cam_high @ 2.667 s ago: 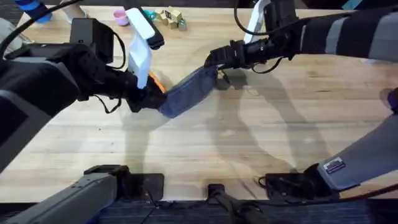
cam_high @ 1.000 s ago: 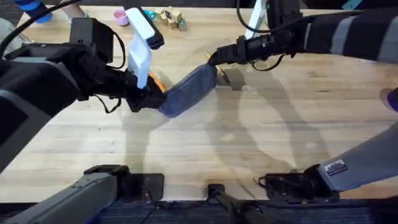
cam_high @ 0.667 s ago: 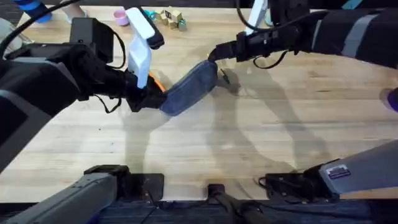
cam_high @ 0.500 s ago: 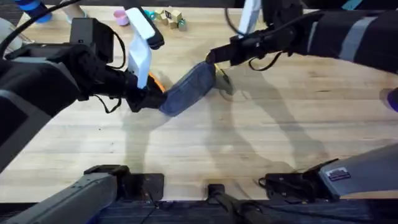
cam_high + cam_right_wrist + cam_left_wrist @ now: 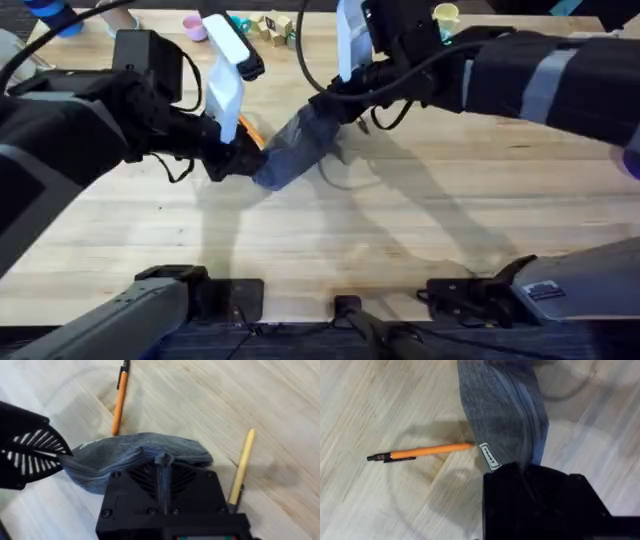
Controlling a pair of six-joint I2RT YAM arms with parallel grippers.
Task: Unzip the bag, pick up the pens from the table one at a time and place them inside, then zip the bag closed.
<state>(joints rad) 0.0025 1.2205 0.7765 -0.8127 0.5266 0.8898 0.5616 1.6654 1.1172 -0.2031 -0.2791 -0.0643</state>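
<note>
While the bag (image 5: 297,148) lies slanted across the upper middle of the overhead frame, both arms work at its two ends, which reads as the unzipping step: one end pinned so the other can be pulled along the zipper. Nearest, the left claw (image 5: 232,160) clamps the bag's lower-left end; in the left wrist view the fabric runs straight into its black fingers, so it appears to act as an anchor. Farther up, the right claw (image 5: 335,100) sits on the bag's upper-right end; in the right wrist view the zipper line leads under its housing, so it seems to be gripping at the zipper, though I cannot tell for certain what the fingers close on. One orange pen (image 5: 420,451) rests on the table (image 5: 400,240) just beside the bag near the left claw; a second pen (image 5: 241,467) lies near the right claw's end. A small white label (image 5: 489,456) is sewn on the bag, its print too small to read.
</note>
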